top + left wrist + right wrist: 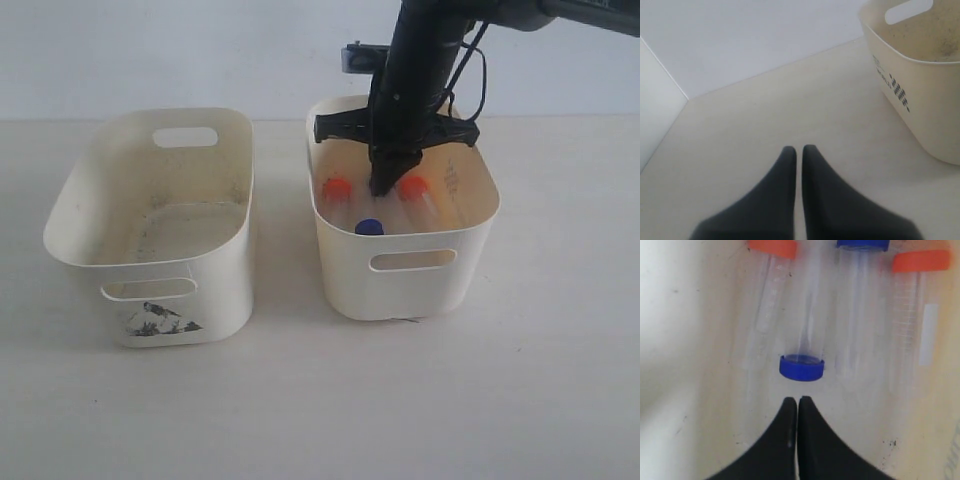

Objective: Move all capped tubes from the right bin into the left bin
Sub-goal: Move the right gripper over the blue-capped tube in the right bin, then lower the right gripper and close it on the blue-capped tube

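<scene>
The right bin (470,225) holds several capped tubes lying on its stained bottom. In the right wrist view, one blue-capped tube (801,367) lies just beyond the tips of my right gripper (798,400). Farther off lie two orange-capped tubes (772,247) (921,261) and another blue-capped tube (862,244). My right gripper (385,186) reaches down inside this bin between the two orange caps (337,187) (413,186); it is shut and holds nothing. The left bin (215,290), with the dark sticker, stands with nothing showing inside. My left gripper (798,148) is shut and empty over bare table.
In the left wrist view a cream bin (935,115) with a checkered mark stands off to one side of the left gripper; which bin it is I cannot tell. A pale wall (200,50) runs behind the table. The two bins stand a small gap apart.
</scene>
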